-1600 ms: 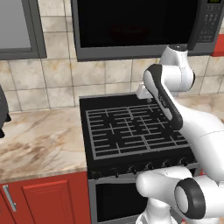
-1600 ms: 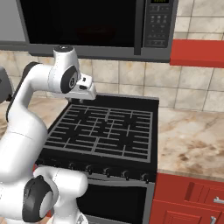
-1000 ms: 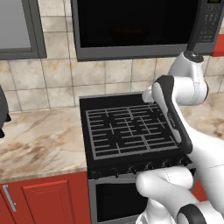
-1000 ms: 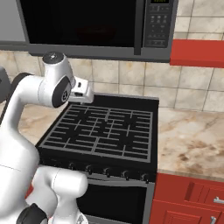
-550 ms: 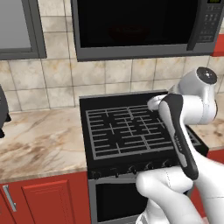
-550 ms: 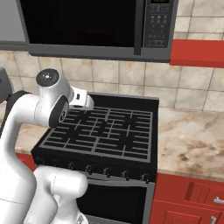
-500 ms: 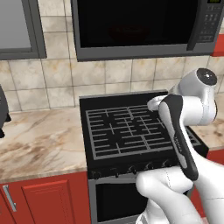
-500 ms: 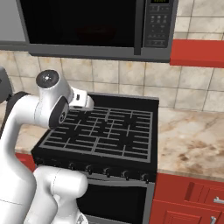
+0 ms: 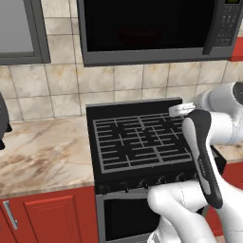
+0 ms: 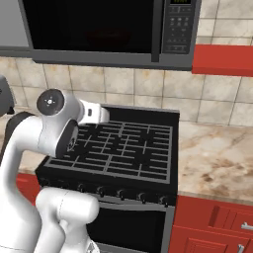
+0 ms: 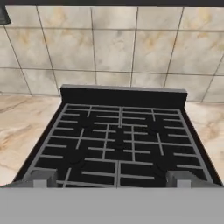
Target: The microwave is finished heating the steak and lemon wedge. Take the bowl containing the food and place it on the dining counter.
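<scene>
Microwave door shut, so bowl inside is unreached; jaws spread wide and empty over stove, likely readying for the door.

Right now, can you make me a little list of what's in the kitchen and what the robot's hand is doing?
microwave: mounted above the stove, door shut, dark glass
bowl and food: cannot be made out through the glass
stove: black grates, nothing on them
end effector: open, holding nothing, looking over the stove toward the tiled wall
counter: marble, on both sides of the stove
cabinets: red, below the counter
</scene>
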Controlling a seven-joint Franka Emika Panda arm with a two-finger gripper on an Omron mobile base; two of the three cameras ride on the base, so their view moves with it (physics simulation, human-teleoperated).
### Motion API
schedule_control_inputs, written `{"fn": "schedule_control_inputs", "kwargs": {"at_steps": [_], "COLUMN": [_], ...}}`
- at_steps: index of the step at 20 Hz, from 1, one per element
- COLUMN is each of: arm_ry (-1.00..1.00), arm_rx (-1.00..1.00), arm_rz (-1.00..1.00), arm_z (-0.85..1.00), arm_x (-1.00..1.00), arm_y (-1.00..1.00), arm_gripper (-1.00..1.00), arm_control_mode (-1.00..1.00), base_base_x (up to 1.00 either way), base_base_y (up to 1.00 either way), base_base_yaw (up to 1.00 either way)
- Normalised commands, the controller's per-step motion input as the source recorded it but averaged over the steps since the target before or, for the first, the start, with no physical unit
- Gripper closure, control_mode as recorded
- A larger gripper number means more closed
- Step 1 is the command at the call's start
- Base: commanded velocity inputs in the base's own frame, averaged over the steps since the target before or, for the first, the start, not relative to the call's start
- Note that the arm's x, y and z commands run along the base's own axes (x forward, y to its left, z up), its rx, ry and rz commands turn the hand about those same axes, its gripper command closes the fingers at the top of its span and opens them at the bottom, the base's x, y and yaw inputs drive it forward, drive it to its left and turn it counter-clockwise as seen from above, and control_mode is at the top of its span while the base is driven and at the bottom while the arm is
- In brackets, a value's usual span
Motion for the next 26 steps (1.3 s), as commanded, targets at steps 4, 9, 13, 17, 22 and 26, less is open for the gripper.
{"fn": "schedule_control_inputs", "kwargs": {"at_steps": [4, 9, 13, 17, 22, 26], "arm_ry": [-0.56, -0.56, -0.46, -0.38, -0.25, -0.06], "arm_rx": [0.00, 0.00, 0.06, 0.10, 0.10, 0.03], "arm_rz": [0.00, 0.00, 0.00, 0.00, 0.00, 0.05], "arm_z": [0.62, 0.64, 0.78, 0.93, 1.00, 0.83], "arm_x": [-0.29, -0.08, 0.00, 0.03, 0.17, 0.51], "arm_y": [-0.58, -0.64, -0.74, -0.70, -0.45, -0.12], "arm_gripper": [-1.00, -1.00, -1.00, -1.00, -1.00, -1.00], "arm_control_mode": [-1.00, -1.00, -1.00, -1.00, -1.00, -1.00], "base_base_x": [0.00, 0.00, 0.00, 0.00, 0.00, 0.00], "base_base_y": [0.00, 0.00, 0.00, 0.00, 0.00, 0.00], "base_base_yaw": [0.00, 0.00, 0.00, 0.00, 0.00, 0.00]}}
